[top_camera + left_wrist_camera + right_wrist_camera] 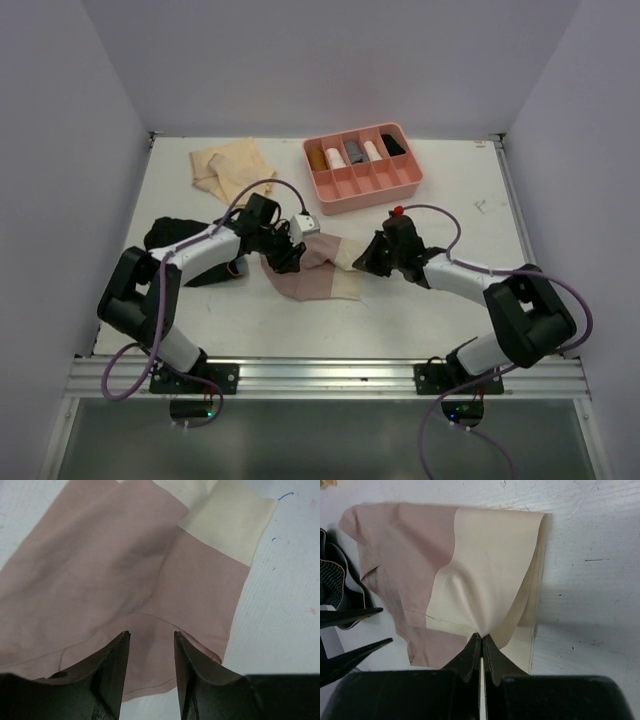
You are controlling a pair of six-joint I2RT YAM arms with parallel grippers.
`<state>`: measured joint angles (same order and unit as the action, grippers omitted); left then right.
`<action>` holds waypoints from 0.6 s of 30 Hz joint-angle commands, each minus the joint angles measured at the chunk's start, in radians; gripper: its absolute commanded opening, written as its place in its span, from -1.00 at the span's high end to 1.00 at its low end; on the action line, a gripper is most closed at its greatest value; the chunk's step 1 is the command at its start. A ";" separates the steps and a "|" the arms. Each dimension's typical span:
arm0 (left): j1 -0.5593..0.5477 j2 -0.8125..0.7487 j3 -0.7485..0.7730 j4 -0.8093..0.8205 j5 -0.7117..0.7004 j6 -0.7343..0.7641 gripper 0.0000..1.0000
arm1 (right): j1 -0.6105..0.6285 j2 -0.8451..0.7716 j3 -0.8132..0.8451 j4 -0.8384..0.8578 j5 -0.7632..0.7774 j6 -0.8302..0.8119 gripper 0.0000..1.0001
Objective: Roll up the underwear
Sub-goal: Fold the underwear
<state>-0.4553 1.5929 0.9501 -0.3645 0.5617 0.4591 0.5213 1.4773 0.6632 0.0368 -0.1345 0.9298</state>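
1. Pale, bare walls (330, 60) close in a white desk (470, 230) on three sides, with both arm bases bolted at its near edge.
2. Far left on the desk lies the black underwear (168, 235), crumpled, partly under the left arm.
3. Behind it, toward the back left corner, the tan underwear (232, 165) lies loosely folded over itself, well apart from both arms.
4. The left pincer (150, 635) hangs low over the left edge of the pink cloth. Its two fingers stand apart with a moderate gap, and nothing is caught between them; the cloth shows flat through the gap.
5. At the middle of the desk, between the two arms, lies the pink underwear (312, 282), dusty pink with cream patches, loosely spread and creased.
6. Behind it, toward the back right, sits the pink divided tray (370, 195), with rolled cloth pieces in brown, white, grey, cream and black standing in its far row of compartments.
7. The right pincer (481, 637) is clamped tight on a cream patch at the right edge of the pink underwear. The fabric is drawn up into a small peak at the fingertips, and the fold beside it lifts off the desk.
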 commanded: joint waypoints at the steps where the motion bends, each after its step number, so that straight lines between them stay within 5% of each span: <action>1: -0.068 -0.047 -0.036 0.108 -0.120 0.000 0.11 | -0.006 -0.051 0.003 -0.024 -0.004 -0.019 1.00; 10: -0.138 -0.011 -0.066 0.245 -0.261 -0.019 0.07 | -0.007 -0.068 0.030 -0.095 0.010 -0.032 1.00; 18: -0.187 0.016 -0.082 0.295 -0.252 0.009 0.12 | -0.015 -0.046 0.047 -0.115 0.009 -0.037 1.00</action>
<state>-0.6266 1.5993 0.8768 -0.1448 0.3107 0.4492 0.5137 1.4326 0.6704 -0.0612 -0.1333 0.9108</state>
